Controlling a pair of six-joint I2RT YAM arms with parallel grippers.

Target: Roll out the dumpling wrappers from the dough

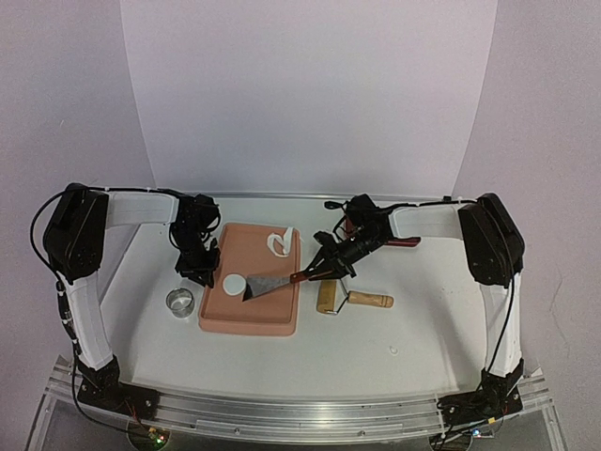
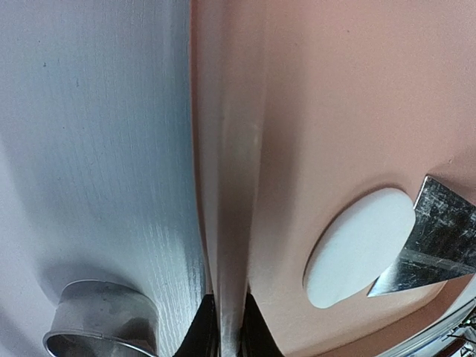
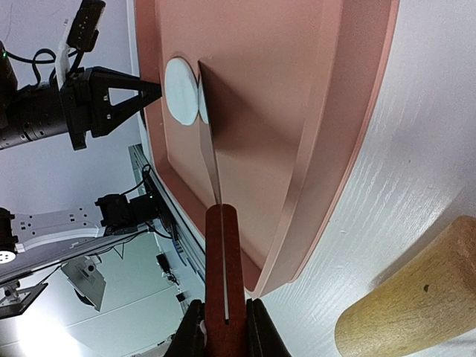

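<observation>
A round white dumpling wrapper (image 1: 233, 282) lies near the left side of the pink tray (image 1: 249, 324). It also shows in the left wrist view (image 2: 357, 249) and the right wrist view (image 3: 181, 91). A ragged white dough strip (image 1: 280, 241) lies at the tray's far edge. My right gripper (image 1: 324, 266) is shut on the red-brown handle (image 3: 223, 260) of a scraper. The scraper's metal blade (image 1: 268, 285) touches the wrapper's right edge (image 2: 435, 238). My left gripper (image 1: 200, 272) is shut on the tray's left rim (image 2: 230, 186).
A small metal ring (image 1: 179, 302) stands on the table left of the tray, close to my left gripper (image 2: 100, 323). A wooden rolling pin (image 1: 352, 299) lies right of the tray, under my right arm (image 3: 416, 297).
</observation>
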